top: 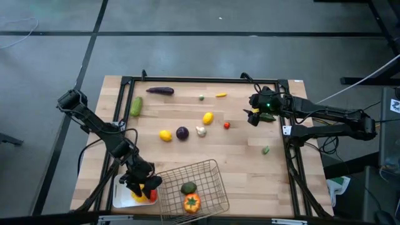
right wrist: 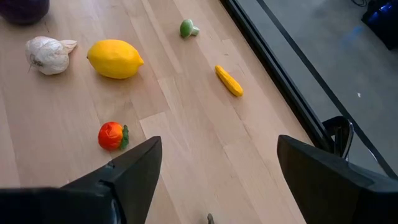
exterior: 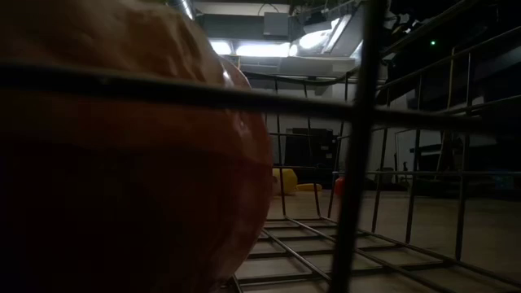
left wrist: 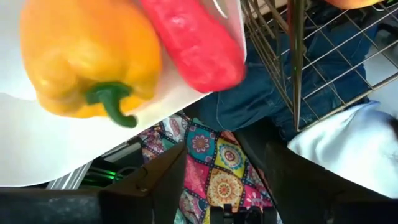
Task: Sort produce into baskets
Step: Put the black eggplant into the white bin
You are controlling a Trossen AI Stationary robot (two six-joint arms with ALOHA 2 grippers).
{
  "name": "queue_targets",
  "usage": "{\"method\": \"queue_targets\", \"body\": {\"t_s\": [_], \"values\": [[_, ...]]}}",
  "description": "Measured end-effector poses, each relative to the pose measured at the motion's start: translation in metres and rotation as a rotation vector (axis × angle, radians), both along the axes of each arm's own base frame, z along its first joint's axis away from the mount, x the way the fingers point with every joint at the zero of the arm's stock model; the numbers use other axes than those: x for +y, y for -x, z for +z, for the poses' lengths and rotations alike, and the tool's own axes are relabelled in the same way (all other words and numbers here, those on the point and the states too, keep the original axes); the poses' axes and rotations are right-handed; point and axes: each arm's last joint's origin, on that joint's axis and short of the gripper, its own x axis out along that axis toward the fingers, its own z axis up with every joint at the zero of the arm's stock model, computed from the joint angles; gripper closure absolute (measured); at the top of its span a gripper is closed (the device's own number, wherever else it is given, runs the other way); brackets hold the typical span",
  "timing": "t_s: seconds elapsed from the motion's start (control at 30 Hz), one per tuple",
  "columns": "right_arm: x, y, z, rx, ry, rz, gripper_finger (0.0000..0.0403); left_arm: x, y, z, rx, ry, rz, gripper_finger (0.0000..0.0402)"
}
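Hovering left claw [top: 142, 187], spread and empty, over yellow pepper [left wrist: 87, 59] and red piece [left wrist: 193, 40] in white tray [top: 123, 199], risking nudging them out.

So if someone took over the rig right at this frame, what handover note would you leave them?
Left gripper: over the white tray, fingers apart, nothing held; yellow pepper and red pepper lie in the tray.
Right gripper: open and empty, at the table's far right side.
Wire basket: holds an orange fruit and a green piece.
Left to sort: eggplant, cucumber, two lemons, onion, garlic, small red, green and yellow pieces.
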Motion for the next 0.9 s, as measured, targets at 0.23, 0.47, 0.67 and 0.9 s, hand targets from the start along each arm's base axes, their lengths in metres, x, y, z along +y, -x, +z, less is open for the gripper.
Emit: {"method": "queue_targets", "body": {"t_s": [0.23,0.47,0.67,0.9], "values": [[0.000,0.000,0.000,0.000,0.000,0.000,0.0088,-0.002,-0.006,0.007,-0.083,0.064,0.004,0.0190],[0.000,0.000,0.000,0.000,0.000,0.000,0.0088,0.004,-0.019,0.015,-0.180,0.106,0.068,0.0208],[0.000,0.000,0.000,0.000,0.000,0.000,0.0088,0.020,-0.036,0.021,-0.352,0.077,0.127,0.0216],[0.000,0.000,0.000,0.000,0.000,0.000,0.0088,0.053,-0.050,0.033,-0.497,0.028,0.189,0.0214]]}}
